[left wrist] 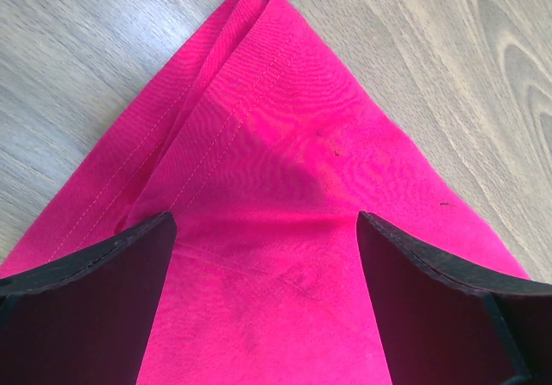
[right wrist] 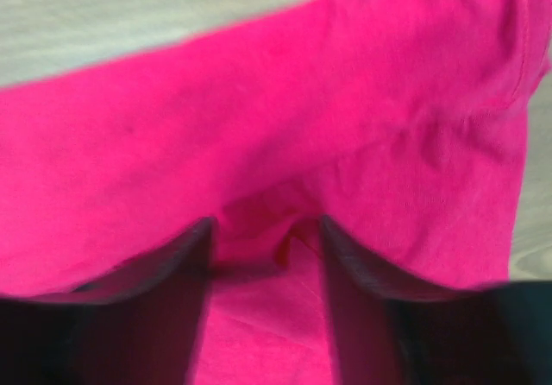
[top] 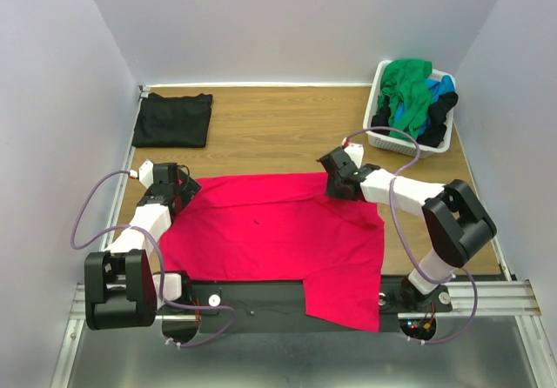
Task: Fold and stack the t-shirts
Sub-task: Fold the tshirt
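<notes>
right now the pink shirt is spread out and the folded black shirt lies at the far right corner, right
No: the folded black shirt lies at the far left corner, per the top view. The pink shirt is spread out.

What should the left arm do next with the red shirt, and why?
Probably close the left gripper on the corner of the red shirt: its jaws stand wide open over that corner, while the right gripper straddles a ruck at the far right edge, so both could then lift together.
</notes>
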`<action>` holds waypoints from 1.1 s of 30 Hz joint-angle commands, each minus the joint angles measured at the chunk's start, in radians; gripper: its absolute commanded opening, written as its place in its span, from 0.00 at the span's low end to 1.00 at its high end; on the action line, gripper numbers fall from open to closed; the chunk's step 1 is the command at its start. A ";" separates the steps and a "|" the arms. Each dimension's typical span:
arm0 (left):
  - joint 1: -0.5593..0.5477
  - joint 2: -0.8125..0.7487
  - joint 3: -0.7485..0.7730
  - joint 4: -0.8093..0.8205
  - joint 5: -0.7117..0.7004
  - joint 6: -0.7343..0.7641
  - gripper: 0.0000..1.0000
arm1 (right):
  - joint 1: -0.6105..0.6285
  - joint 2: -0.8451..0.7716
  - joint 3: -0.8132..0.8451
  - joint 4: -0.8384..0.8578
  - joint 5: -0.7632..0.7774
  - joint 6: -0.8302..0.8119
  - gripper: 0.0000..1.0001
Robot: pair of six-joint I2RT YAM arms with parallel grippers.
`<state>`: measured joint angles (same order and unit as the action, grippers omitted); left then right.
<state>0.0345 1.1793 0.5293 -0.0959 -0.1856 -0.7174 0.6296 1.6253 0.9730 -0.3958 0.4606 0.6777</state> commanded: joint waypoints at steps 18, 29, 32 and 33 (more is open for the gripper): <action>0.004 -0.030 -0.011 0.007 -0.012 0.010 0.99 | 0.008 -0.188 -0.141 -0.005 -0.154 0.221 0.00; 0.004 -0.027 -0.011 0.013 -0.008 0.013 0.99 | 0.061 -0.260 -0.244 0.044 -0.229 0.414 0.01; 0.004 -0.026 -0.012 0.013 -0.006 0.015 0.99 | 0.074 -0.263 -0.261 0.058 -0.250 0.453 0.01; 0.004 -0.029 -0.012 0.013 -0.005 0.016 0.99 | 0.079 -0.265 -0.266 0.069 -0.255 0.477 0.01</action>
<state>0.0345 1.1728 0.5293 -0.0956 -0.1841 -0.7147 0.6861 1.3804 0.7200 -0.3836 0.2386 1.0637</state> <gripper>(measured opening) 0.985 0.012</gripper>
